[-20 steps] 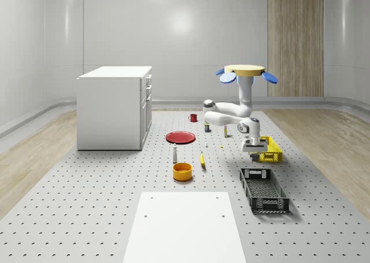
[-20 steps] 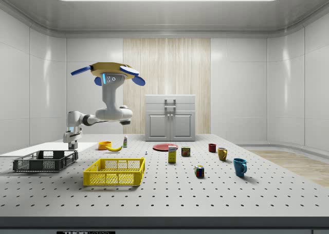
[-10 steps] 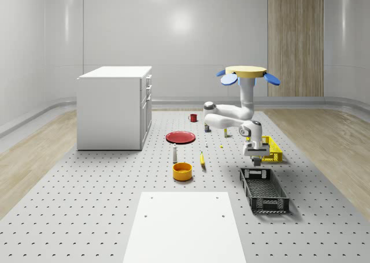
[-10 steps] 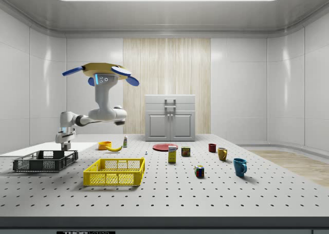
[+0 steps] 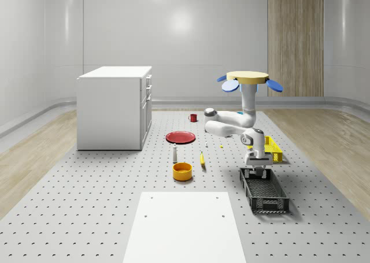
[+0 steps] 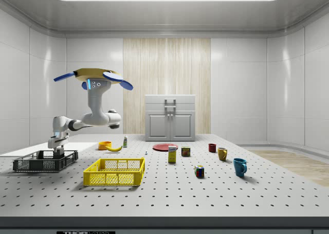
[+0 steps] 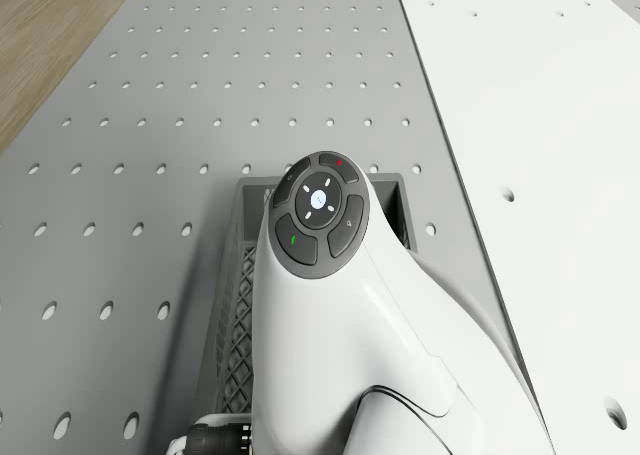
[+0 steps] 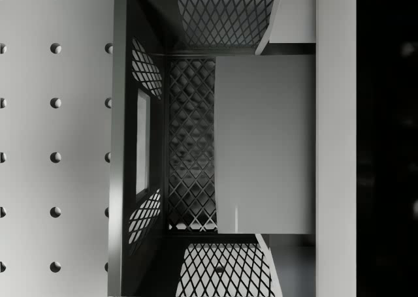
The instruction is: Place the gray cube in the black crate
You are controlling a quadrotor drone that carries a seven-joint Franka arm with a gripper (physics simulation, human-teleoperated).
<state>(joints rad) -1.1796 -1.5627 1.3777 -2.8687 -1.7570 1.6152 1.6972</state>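
One arm reaches down: the end effector (image 5: pixel 256 171) is closed on the gray cube (image 8: pixel 264 143), held at the rim of the black crate (image 5: pixel 263 189), over its far end. The crate's long axis runs toward the whole-scene camera. The drone (image 5: pixel 247 77) hovers beyond, above the surface (image 5: pixel 87 205).

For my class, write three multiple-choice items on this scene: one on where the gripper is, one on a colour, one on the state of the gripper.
1. Where is the gripper?
A. over the black crate
B. over the red plate
C. beside the cabinet

2. What colour is the crate beside the black one?
A. blue
B. yellow
C. green

3. The gripper is
A. open and empty
B. shut on the gray cube
C. resting on the floor

Key: 1 A, its fingers hang at the crate's far end under the hovering drone; 2 B, the yellow crate; 3 B, the wrist view shows the cube between the fingers.
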